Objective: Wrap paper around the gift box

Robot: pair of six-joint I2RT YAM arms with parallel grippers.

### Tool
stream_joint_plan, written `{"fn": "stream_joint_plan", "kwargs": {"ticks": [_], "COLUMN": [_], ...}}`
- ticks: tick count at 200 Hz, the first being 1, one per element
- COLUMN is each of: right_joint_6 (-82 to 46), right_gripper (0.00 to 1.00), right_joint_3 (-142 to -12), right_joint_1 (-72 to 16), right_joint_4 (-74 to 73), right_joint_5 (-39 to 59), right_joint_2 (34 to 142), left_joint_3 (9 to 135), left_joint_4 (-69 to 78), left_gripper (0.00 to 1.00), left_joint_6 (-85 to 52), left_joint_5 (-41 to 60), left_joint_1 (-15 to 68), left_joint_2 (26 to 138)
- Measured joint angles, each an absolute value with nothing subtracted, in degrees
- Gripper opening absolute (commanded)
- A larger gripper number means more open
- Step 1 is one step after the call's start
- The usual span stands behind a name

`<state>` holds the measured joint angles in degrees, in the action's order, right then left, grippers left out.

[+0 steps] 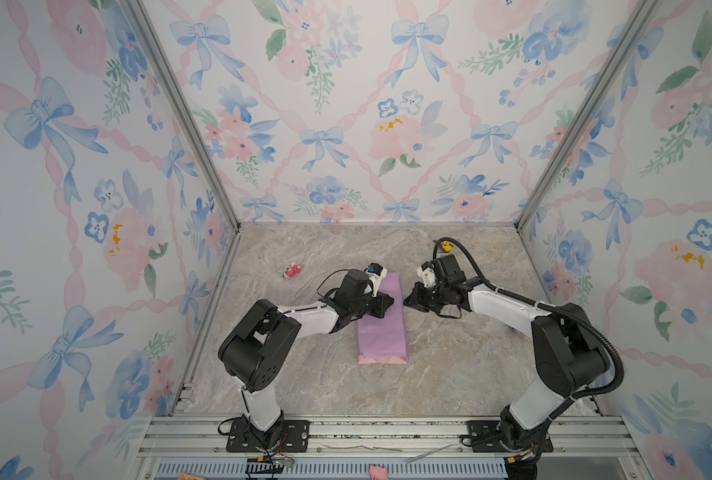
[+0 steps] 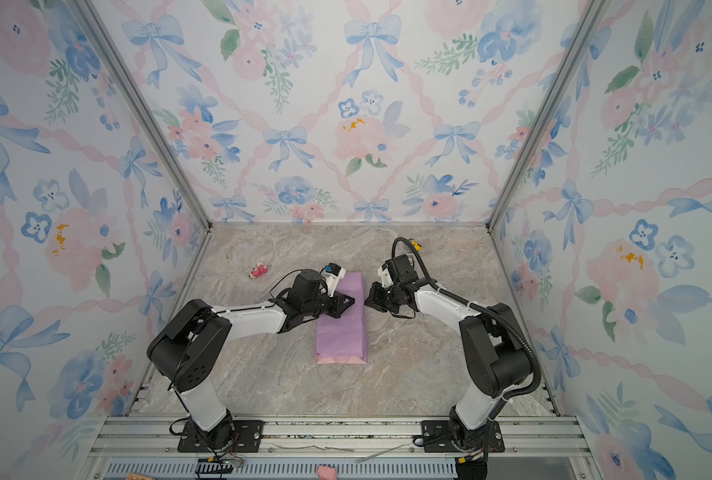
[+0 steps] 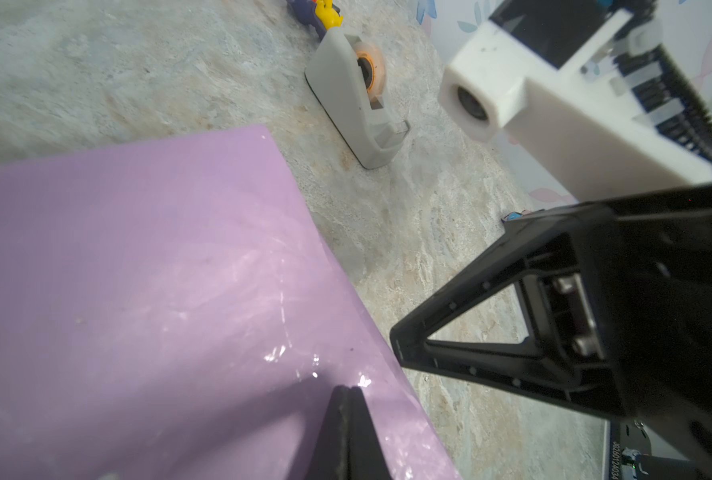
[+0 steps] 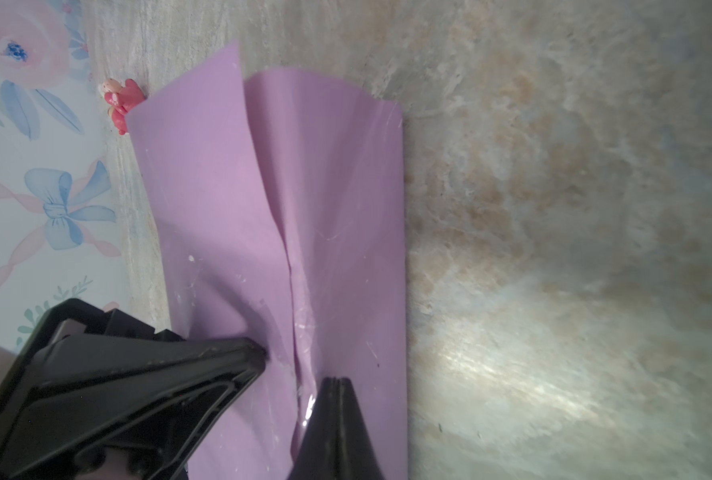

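Paper [image 1: 382,332], a long purple strip at frame centre, runs bottom to top, pink end lowest; left gripper [image 1: 389,301] and right gripper [image 1: 407,301] both closed.

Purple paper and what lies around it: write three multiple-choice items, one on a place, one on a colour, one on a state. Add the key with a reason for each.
1. Where is the small red toy?
A) on top of the paper
B) on the table, left of the paper in both top views
C) tucked under the paper

2. Which colour is the strip at the paper's near end?
A) green
B) black
C) pale pink

3. How does the left pincer stand?
A) shut, tip at the paper
B) wide open above bare table
C) wide open around the toy

Key:
1 B, the toy lies on bare stone, apart from the sheet.
2 C, a pink band edges the purple face.
3 A, its fingers meet with no gap in the left wrist view.
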<state>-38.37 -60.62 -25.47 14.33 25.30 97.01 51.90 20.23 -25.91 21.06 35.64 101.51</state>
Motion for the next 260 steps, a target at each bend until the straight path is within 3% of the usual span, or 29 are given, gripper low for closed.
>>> {"fn": "stream_joint_plan", "kwargs": {"ticks": [179, 260], "right_joint_6": [-39.4, -38.3], "right_gripper": [0.06, 0.05], "right_joint_3": [-58.4, -59.7], "right_joint_1": [-27.3, -26.9], "right_joint_4": [12.9, 16.0], "right_joint_5": [24.6, 22.2], "right_joint_2": [99.6, 90.2], "left_joint_3": [51.9, 51.9], "left_joint_4": [20.2, 20.2], "left_gripper": [0.04, 0.04], "left_joint_6": [-25.9, -25.9], "left_joint_5": [21.1, 21.0], "left_joint_1": [35.6, 35.6], "left_joint_2": [101.5, 101.5]}}
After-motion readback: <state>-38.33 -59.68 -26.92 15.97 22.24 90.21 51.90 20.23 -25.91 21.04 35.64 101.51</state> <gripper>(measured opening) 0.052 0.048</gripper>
